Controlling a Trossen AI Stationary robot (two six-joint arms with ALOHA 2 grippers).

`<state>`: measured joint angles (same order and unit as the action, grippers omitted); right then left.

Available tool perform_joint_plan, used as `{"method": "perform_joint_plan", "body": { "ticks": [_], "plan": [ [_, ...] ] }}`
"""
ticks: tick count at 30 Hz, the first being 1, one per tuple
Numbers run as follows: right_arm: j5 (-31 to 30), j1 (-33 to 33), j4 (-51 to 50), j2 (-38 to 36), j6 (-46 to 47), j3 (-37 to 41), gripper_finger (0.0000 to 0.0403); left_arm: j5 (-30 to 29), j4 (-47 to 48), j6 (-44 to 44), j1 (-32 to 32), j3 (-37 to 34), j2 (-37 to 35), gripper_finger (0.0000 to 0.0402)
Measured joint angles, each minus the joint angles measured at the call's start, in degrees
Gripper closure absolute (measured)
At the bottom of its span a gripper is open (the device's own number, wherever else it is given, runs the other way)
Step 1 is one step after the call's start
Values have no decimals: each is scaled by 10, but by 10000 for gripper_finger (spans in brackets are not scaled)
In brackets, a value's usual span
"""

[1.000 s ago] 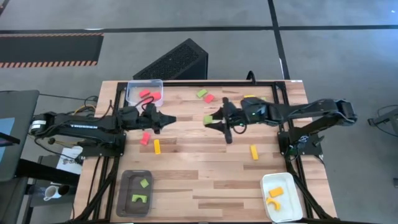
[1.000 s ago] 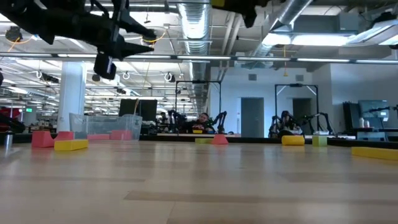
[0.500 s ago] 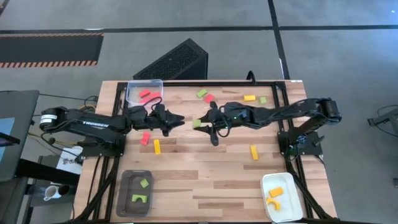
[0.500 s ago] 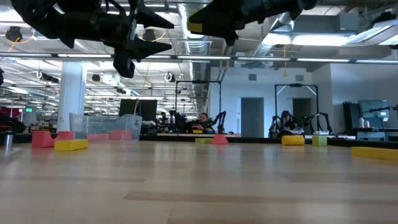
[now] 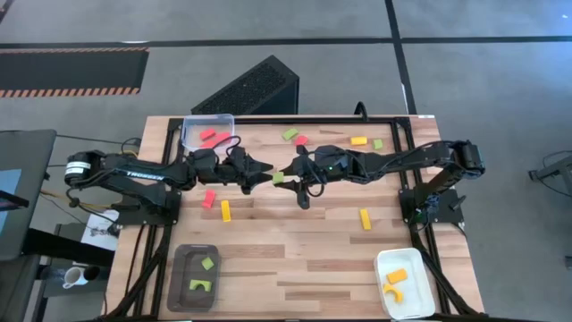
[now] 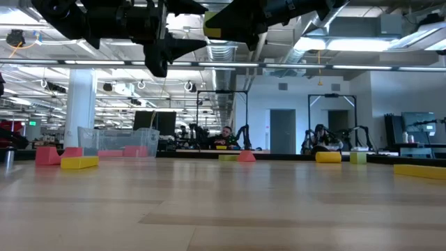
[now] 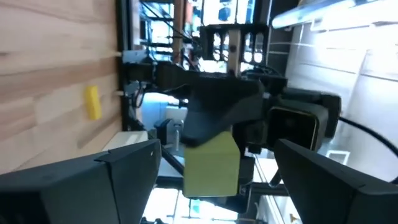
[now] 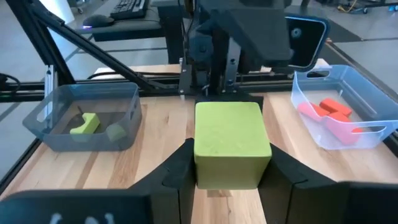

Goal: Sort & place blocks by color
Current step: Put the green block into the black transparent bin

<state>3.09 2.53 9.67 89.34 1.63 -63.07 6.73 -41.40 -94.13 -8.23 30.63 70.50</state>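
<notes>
Right tool point(image 5: 288, 175) sits just left of centre in the high view, raised off the surface, fingers closed on a light green cube point(image 8: 231, 144); the right wrist view shows the cube pinched between both fingers, squarely seated. Left tool point(image 5: 264, 170) faces it from the left, tip almost meeting the cube; the left wrist view shows its two fingers spread wide with the cube point(image 7: 211, 165) in the gap ahead, nothing held. Both tools hang high in the low view, near the top edge, well above the wooden surface point(image 5: 295, 250). Looks like a hand-over in mid-air: the cube lies directly right of the left tool and in line with its opening, so the left arm is the nearer free one. The dark grey tray point(image 5: 176, 286) at lower left already holds green pieces and sits on the left arm's side, which probably explains the pass. Clear tray point(image 5: 188, 125) at upper left holds red pieces; white tray point(image 5: 382, 268) at lower right holds yellow-orange ones. Loose blocks remain: a red block point(image 5: 209, 198) and a yellow bar point(image 5: 225, 211) left of centre, another yellow bar point(image 5: 365, 218) right of centre, and several along the upper edge.
</notes>
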Motion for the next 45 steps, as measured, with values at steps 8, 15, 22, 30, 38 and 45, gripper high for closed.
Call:
{"method": "perform_joint_plan", "body": {
  "ticks": [8,15,22,30,38,45],
  "plan": [
    [-2,7,-5,0,0,0,252,51,-1,6,11,46,60,106],
    [-1,6,-15,0,0,0,255,58,-1,29,10,69,76,108],
    [-1,5,-23,0,2,0,255,48,16,30,10,68,75,129],
    [2,5,-23,0,3,0,250,46,18,35,10,68,75,182],
    [12,5,-22,-1,4,0,255,47,22,35,10,68,75,243],
    [29,6,-24,-1,31,0,216,50,19,44,10,68,75,303]
  ]
}}
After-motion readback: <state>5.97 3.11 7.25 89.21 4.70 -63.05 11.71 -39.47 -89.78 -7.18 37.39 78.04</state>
